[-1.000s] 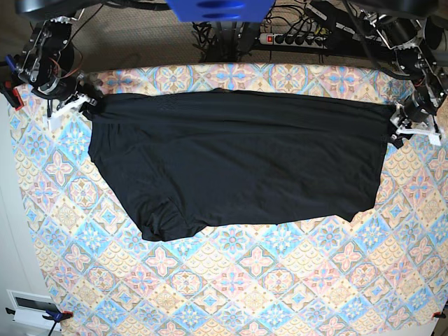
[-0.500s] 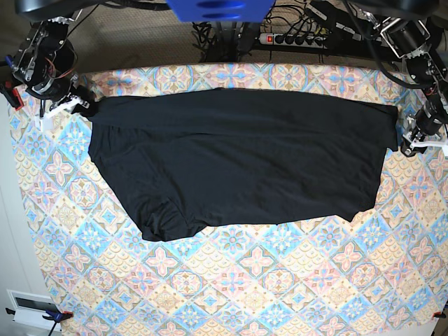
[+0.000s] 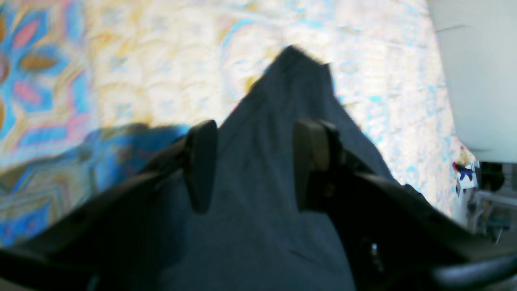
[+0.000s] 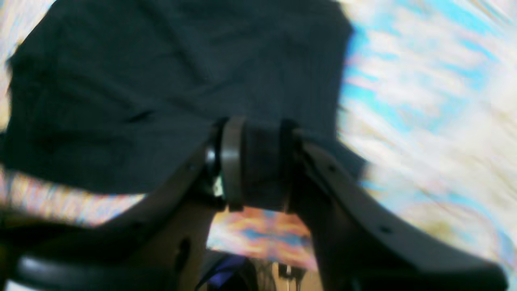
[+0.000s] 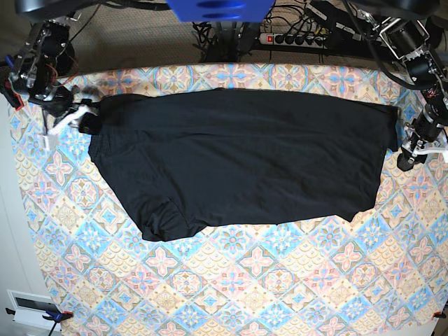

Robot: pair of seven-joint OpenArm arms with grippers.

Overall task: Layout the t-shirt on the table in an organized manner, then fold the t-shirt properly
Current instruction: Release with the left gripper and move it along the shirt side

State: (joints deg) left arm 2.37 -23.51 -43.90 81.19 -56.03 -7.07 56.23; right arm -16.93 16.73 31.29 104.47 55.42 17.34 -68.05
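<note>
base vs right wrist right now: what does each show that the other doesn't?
Base only: the whole t-shirt spread across the table, both arms at its far corners, the left gripper just off the shirt's edge, and a power strip behind the table.

Right wrist only: a close look at the right gripper, jaws part open above the black fabric.

Both: the black shirt on the patterned cloth, and the right gripper at a shirt corner.

beyond the counter's far edge: brown carpet floor (image 5: 140, 35), white power strip (image 5: 294, 38) with tangled black cables (image 5: 217, 31); white box (image 5: 28, 308) near-left corner.
</note>
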